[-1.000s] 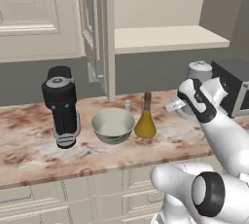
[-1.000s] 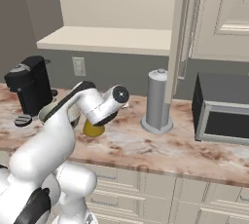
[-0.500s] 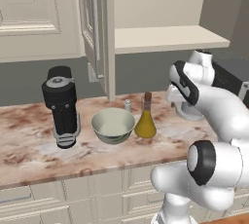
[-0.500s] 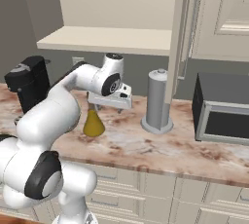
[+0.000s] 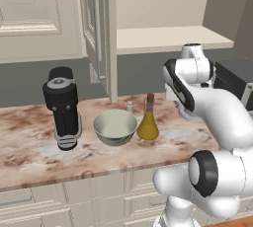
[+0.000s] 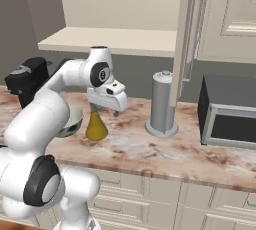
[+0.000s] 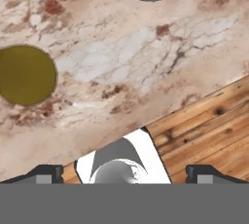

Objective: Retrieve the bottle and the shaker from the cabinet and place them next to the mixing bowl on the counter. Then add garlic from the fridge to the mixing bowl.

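The bottle stands upright on the counter, neck pointing straight up, just beside the mixing bowl. The shaker stands upright just behind them. The gripper hangs over the counter to the right of the bottle, jaws spread wide, holding nothing.
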Robot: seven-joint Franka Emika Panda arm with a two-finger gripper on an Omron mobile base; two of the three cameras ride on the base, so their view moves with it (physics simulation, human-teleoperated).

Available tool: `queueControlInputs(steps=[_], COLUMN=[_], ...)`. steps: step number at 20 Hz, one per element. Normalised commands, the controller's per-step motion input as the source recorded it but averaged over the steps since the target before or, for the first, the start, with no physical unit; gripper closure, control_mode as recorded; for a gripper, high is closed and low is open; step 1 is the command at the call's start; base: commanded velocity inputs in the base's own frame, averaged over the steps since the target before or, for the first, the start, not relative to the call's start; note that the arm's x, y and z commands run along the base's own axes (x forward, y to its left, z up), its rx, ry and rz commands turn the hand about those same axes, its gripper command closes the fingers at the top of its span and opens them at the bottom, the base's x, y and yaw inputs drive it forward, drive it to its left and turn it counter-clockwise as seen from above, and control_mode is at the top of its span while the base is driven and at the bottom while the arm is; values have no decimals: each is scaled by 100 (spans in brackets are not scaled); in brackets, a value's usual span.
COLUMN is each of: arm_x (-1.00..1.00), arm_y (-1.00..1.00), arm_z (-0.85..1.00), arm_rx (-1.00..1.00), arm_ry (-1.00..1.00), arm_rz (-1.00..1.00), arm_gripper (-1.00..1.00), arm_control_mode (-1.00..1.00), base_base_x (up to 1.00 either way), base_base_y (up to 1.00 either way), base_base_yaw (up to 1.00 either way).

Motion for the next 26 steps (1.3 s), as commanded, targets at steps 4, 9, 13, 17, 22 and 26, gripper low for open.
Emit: queueControlInputs(steps=[4, 9, 13, 17, 22, 26], arm_x=[-85, -54, -72, -89, -34, 2], arm_y=[10, 36, 62, 11, 1, 0], arm_z=[23, 11, 0, 0, -3, 0], arm_rx=[-1, 0, 0, 1, 0, -1], arm_ry=[1, 10, 0, -11, -15, -1], arm_rz=[-39, -5, 4, 5, 27, 30], arm_gripper=[-100, -100, -100, -100, -100, -100], arm_control_mode=[-100, -100, -100, -100, -100, -100], base_base_x=[0, 0, 0, 0, 0, 0], base_base_y=[0, 0, 0, 0, 0, 0], base_base_yaw=[0, 0, 0, 0, 0, 0])
